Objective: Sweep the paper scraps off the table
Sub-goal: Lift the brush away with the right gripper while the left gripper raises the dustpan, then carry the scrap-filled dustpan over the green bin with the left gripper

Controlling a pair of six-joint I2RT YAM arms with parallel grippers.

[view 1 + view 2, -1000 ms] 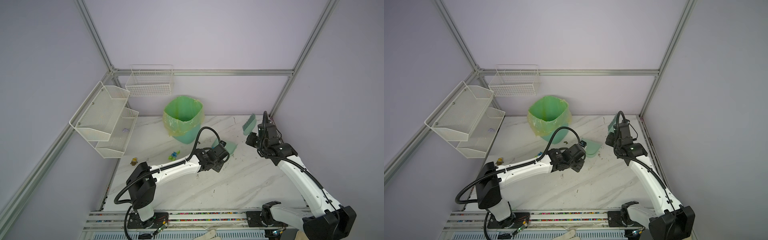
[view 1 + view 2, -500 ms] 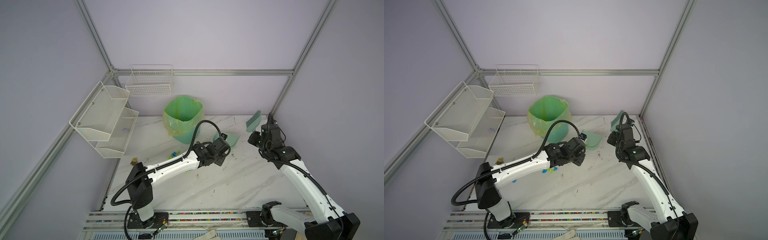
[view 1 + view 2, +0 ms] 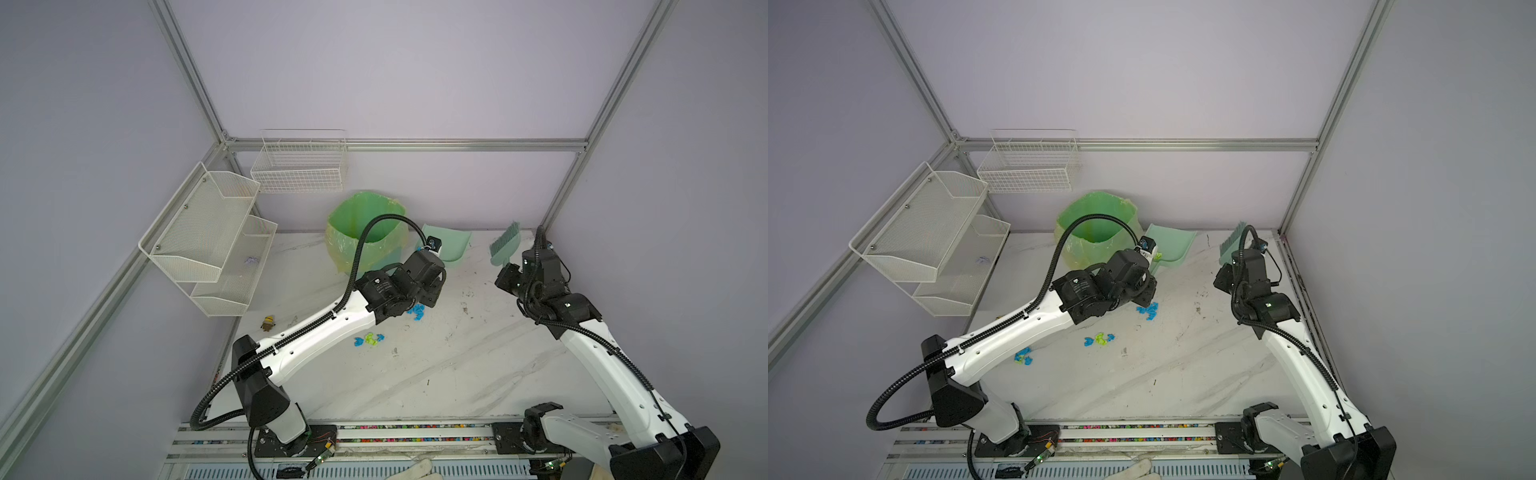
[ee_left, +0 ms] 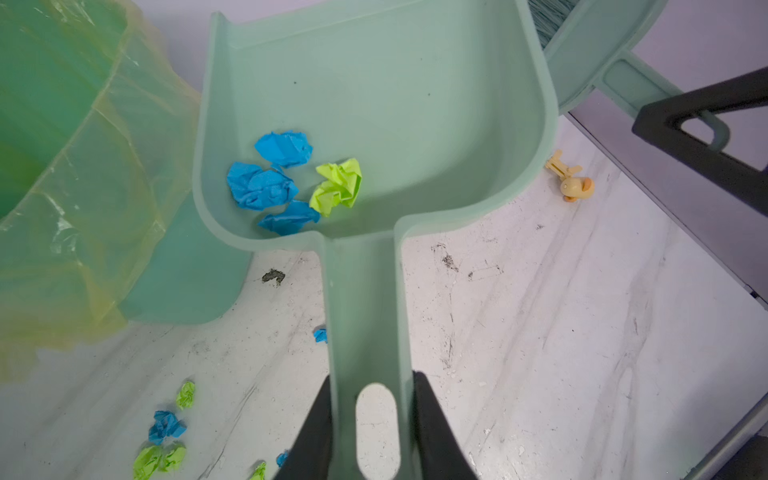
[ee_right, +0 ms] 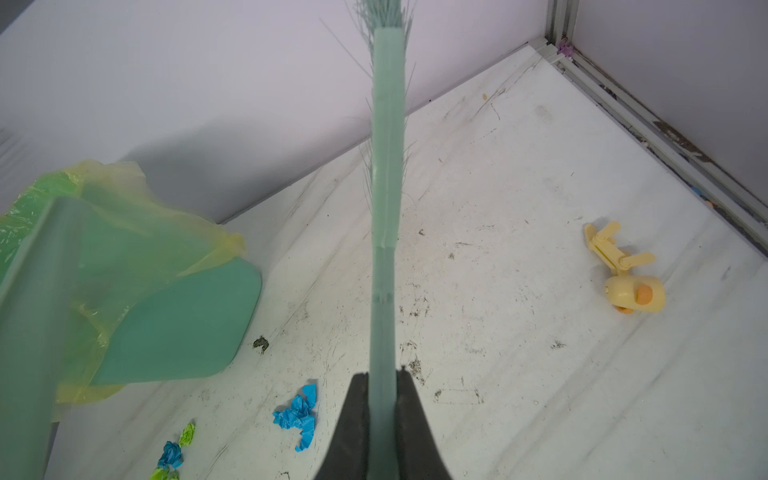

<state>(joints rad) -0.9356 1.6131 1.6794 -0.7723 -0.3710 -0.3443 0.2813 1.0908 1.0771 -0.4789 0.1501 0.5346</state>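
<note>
Covering some paper scraps [image 3: 417, 312], left arm [image 3: 324, 332] spans table [image 3: 457, 374].

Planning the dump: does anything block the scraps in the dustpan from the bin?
Nothing visible does. The scraps lie in the dustpan, beside the open bin; the brush is on the dustpan's other side.

You have the dustpan [image 3: 1174, 244] beside the bin [image 3: 1084, 232], the brush [image 3: 1228, 248] near the right wall, and four clusters of paper scraps [image 3: 1148, 311] on the surface [image 3: 1183, 374].
</note>
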